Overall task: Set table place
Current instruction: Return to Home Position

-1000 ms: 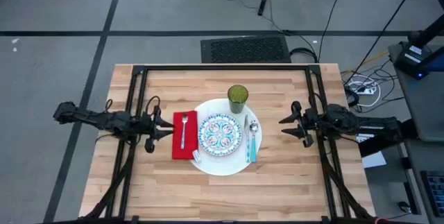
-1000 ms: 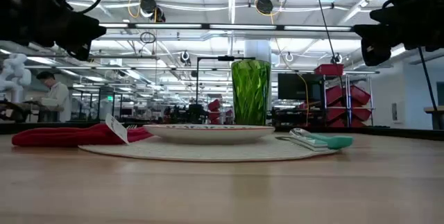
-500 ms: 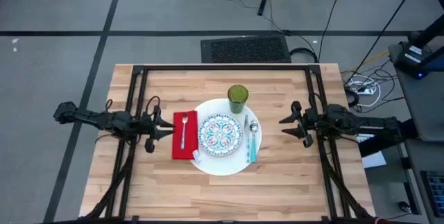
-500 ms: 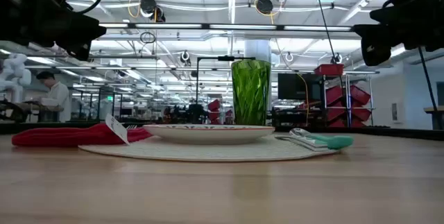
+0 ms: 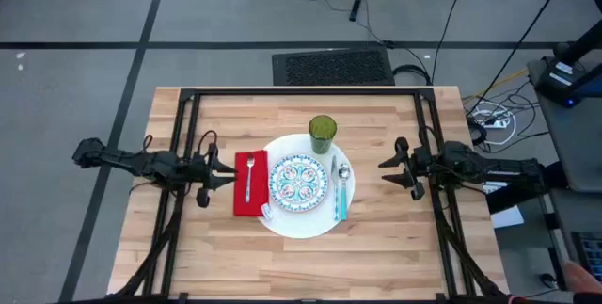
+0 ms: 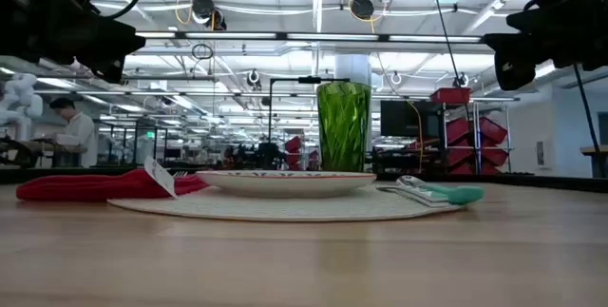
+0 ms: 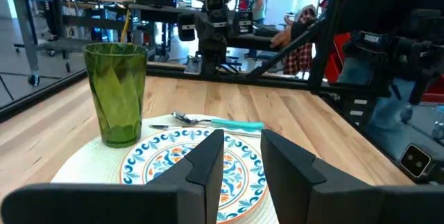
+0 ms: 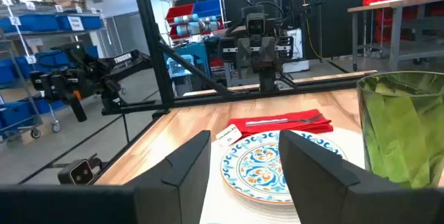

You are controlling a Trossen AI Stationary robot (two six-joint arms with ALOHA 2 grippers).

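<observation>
As things lie, the setting looks complete: on the desk [image 5: 282, 266], the white round placemat [image 5: 301, 230] carries the patterned plate [image 5: 298, 184] centred, spoon [image 5: 340, 198] on its right edge, napkin [image 5: 240, 199] with fork [image 5: 248, 180] just left, green cup [image 5: 322, 133] on its far rim. My left pincer [image 5: 231, 174] and right pincer [image 5: 384, 172] hang either side, fingers apart, empty. Only parking left, I judge. Napkin's tag [image 6: 160, 176]: unreadable.

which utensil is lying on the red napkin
The silver fork, on the red napkin; the teal-handled spoon lies on the white mat, right of the patterned plate.
</observation>
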